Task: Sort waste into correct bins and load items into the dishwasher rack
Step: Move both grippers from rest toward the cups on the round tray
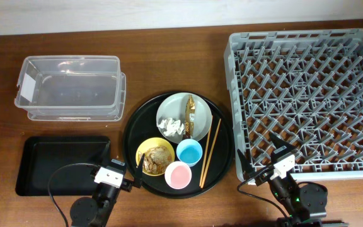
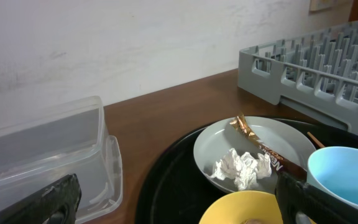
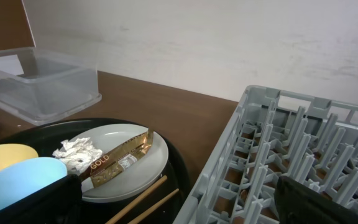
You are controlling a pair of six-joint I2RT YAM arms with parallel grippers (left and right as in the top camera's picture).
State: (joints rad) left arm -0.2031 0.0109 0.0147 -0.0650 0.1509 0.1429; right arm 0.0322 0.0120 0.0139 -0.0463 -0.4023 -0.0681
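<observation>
On the round black tray (image 1: pixel 223 151) a grey plate (image 1: pixel 200 108) holds a white tissue (image 1: pixel 170 127) and a brown-gold wrapper (image 1: pixel 189 118). A yellow bowl (image 1: pixel 142 150) holds food scraps (image 1: pixel 157 159). Beside it stand a blue cup (image 1: pixel 189 152), a pink cup (image 1: pixel 178 174) and the chopsticks (image 1: pixel 210 151). The grey rack (image 1: pixel 307 101) is at the right. The clear tub (image 1: pixel 68 88) and the black rectangular tray (image 1: pixel 62 165) are at the left. My left gripper (image 1: pixel 130 169) is open and empty by the bowl. My right gripper (image 1: pixel 259 152) is open and empty at the rack's near left corner.
The left wrist view shows the tissue (image 2: pixel 241 168), wrapper (image 2: pixel 253 135) and blue cup (image 2: pixel 344 174) just ahead. The right wrist view shows the chopsticks (image 3: pixel 145 199) and rack wall (image 3: pixel 229 155) between the fingers. A pale wall runs behind the table.
</observation>
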